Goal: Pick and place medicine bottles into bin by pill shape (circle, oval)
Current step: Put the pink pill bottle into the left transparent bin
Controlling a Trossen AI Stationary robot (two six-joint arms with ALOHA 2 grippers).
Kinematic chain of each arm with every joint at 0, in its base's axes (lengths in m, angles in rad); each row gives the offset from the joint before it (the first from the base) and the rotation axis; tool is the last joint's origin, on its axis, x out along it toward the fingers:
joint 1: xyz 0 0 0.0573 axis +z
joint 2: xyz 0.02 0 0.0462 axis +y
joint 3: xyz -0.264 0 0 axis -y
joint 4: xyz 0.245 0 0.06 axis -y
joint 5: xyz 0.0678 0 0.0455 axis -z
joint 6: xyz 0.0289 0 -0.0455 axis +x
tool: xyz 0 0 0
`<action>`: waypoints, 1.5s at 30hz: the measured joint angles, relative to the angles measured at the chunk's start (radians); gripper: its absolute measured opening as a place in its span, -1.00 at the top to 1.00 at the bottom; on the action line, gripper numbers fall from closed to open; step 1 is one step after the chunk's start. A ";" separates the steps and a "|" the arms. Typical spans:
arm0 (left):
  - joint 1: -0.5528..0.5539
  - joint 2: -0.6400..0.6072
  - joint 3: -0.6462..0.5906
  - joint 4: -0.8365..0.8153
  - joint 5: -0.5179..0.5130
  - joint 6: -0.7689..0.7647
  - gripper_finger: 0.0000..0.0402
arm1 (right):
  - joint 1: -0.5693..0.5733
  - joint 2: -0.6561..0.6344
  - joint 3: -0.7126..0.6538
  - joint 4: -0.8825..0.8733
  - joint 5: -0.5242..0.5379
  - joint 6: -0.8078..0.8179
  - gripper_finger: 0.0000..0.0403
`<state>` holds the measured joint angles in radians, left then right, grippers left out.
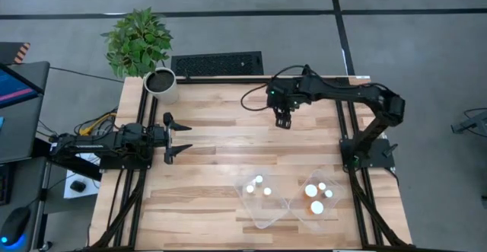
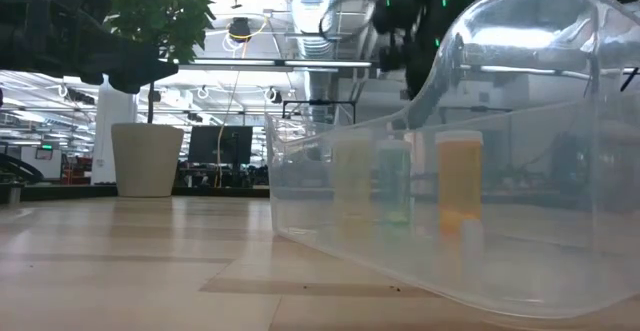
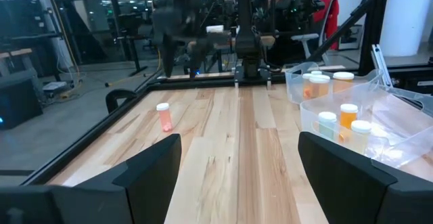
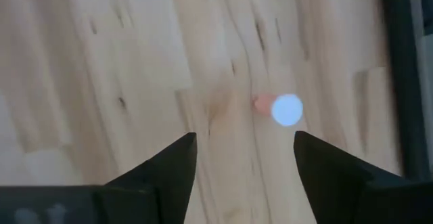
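One small orange-bodied medicine bottle with a white cap stands upright on the wooden table; it also shows from above in the right wrist view. My right gripper hangs above it, pointing down, open and empty; the bottle lies just ahead of its fingertips. In the high view the gripper hides the bottle. My left gripper is open and empty at the table's left side. Other bottles stand in two clear bins, three in the left bin and several in the right bin.
The two clear bins sit near the table's front right and show close up in the low view. A white plant pot stands at the far left corner. A black grille lies at the far edge. Bare wood lies between the arms.
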<state>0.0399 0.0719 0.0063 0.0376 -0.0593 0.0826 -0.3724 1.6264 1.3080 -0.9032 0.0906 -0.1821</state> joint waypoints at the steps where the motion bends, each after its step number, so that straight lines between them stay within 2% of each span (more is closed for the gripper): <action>1: 0.000 0.000 0.000 0.000 0.000 0.000 -0.46 | -0.017 0.009 -0.022 0.025 -0.004 -0.007 -0.31; 10: 0.000 0.000 0.000 0.000 0.000 0.000 -0.46 | -0.093 0.099 -0.044 0.117 -0.019 -0.055 -0.70; 15: 0.000 0.000 0.000 -0.001 0.000 0.000 -0.46 | -0.115 0.150 -0.043 0.133 -0.021 -0.066 -0.79; 28: 0.000 0.000 0.000 -0.001 0.000 0.000 -0.46 | -0.176 0.194 -0.039 0.181 -0.023 -0.123 -0.70; 31: 0.000 0.000 0.000 0.000 0.000 0.000 -0.46 | -0.191 0.194 -0.039 0.179 -0.061 -0.125 -0.66; 45: 0.000 0.000 0.000 0.000 0.000 0.000 -0.46 | -0.195 0.194 -0.039 0.184 -0.074 -0.141 -0.29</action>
<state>0.0398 0.0719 0.0063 0.0372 -0.0593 0.0826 -0.5678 1.8202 1.2686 -0.7190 0.0166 -0.3229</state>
